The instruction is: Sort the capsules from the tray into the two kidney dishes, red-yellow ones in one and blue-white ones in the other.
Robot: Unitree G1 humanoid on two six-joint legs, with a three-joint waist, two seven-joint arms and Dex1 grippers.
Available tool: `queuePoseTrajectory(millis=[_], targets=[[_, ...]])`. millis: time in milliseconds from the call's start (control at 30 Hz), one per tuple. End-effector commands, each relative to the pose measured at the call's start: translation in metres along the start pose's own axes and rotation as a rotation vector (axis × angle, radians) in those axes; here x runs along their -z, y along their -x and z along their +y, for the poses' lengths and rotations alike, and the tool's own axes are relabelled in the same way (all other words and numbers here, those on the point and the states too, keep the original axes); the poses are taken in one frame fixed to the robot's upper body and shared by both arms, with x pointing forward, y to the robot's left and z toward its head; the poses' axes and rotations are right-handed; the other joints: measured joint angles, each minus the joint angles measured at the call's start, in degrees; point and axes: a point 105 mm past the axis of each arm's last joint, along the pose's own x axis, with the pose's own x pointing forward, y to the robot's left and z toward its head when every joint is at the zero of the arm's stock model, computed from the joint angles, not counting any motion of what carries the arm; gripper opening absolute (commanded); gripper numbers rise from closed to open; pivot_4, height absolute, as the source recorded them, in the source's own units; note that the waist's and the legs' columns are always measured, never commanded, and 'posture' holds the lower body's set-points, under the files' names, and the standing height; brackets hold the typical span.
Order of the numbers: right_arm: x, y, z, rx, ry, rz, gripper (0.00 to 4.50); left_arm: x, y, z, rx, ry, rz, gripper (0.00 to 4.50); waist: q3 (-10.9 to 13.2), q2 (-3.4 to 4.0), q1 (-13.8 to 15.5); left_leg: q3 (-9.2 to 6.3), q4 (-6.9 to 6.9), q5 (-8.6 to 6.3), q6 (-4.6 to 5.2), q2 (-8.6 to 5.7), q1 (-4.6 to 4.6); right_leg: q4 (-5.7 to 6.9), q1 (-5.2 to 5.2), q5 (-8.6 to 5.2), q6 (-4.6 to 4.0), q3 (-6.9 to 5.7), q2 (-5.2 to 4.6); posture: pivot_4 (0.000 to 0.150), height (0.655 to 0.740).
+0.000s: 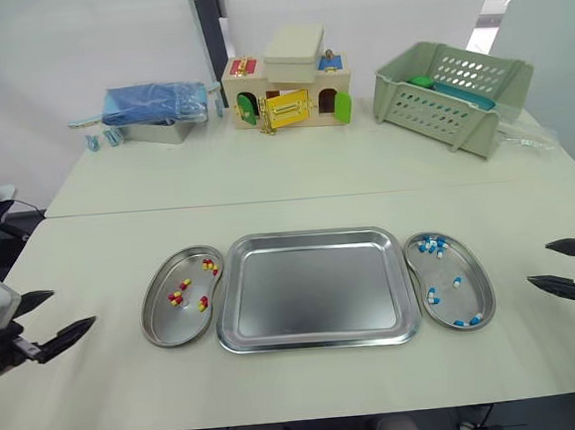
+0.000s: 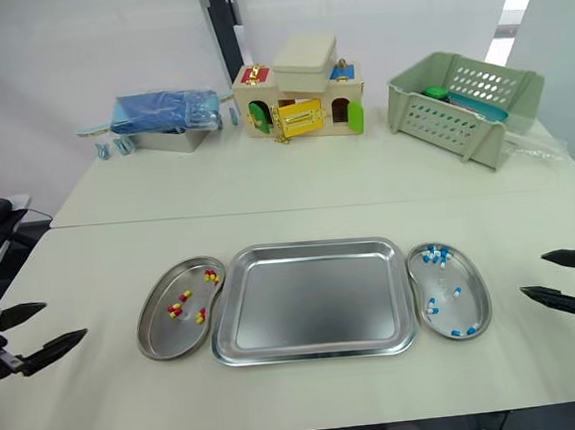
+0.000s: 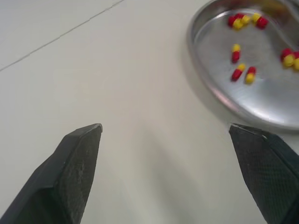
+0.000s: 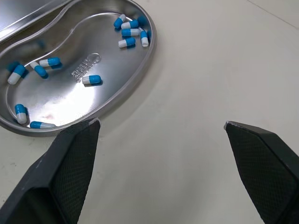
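The bench [image 1: 294, 170] has broad bare surface on either side of the three steel containers and a clear strip along its near edge; a seam runs across it behind the tray [image 1: 314, 290]. Along the far edge stand a blue bag [image 1: 154, 104] on a box, a toy house [image 1: 288, 90] and a green basket [image 1: 452, 92], all well apart from the work area.

The tray lies in the middle, and its floor is bare. The left kidney dish [image 1: 166, 319] touches or nearly touches the tray's left rim and holds the red-yellow capsules [image 1: 209, 266], perhaps seven or eight, scattered in small groups. The right kidney dish [image 1: 473, 290] sits just beside the tray's right rim and holds the blue-white capsules [image 1: 430, 246], roughly ten, some clustered at its far end and others spread toward the near end.

The left claw [image 1: 74, 307] hovers low over bare bench, left of its dish, fingers spread wide and holding nothing; the right claw [image 1: 538, 263] hovers right of the other dish, likewise spread wide and gripping nothing.
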Motion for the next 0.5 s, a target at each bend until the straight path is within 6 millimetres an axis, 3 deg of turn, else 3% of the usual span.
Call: queuePoseTrajectory(millis=[33, 200, 500], targets=[[-0.003, 0.007, -0.007, 0.029, 0.035, 0.001, 4.48, 0.002, 0.006, 0.018, -0.022, -0.001, 0.041, 4.5, 0.02, 0.05, -0.03, 0.02, -0.01, 0.0, 0.0, 0.0, 0.0, 0.0, 0.0, 0.0, 0.0, 0.01, 0.0, 0.15, 0.74], [-0.003, 0.003, -0.007, 0.039, 0.04, -0.008, 4.48, 0.009, 0.003, 0.03, -0.041, 0.015, 0.099, 4.5, 0.03, 0.07, -0.31, 0.05, -0.05, 0.0, 0.0, 0.03, -0.05, 0.1, -0.17, -0.01, -0.01, 0.04, 0.01, 0.15, 0.74], [0.004, 0.0, -0.004, 0.047, 0.037, -0.012, 4.48, 0.014, -0.007, 0.028, -0.031, -0.012, 0.095, 4.5, 0.03, 0.07, -0.32, 0.08, -0.04, 0.0, -0.01, 0.05, -0.09, 0.14, -0.23, 0.0, -0.01, 0.08, 0.02, 0.15, 0.74]])
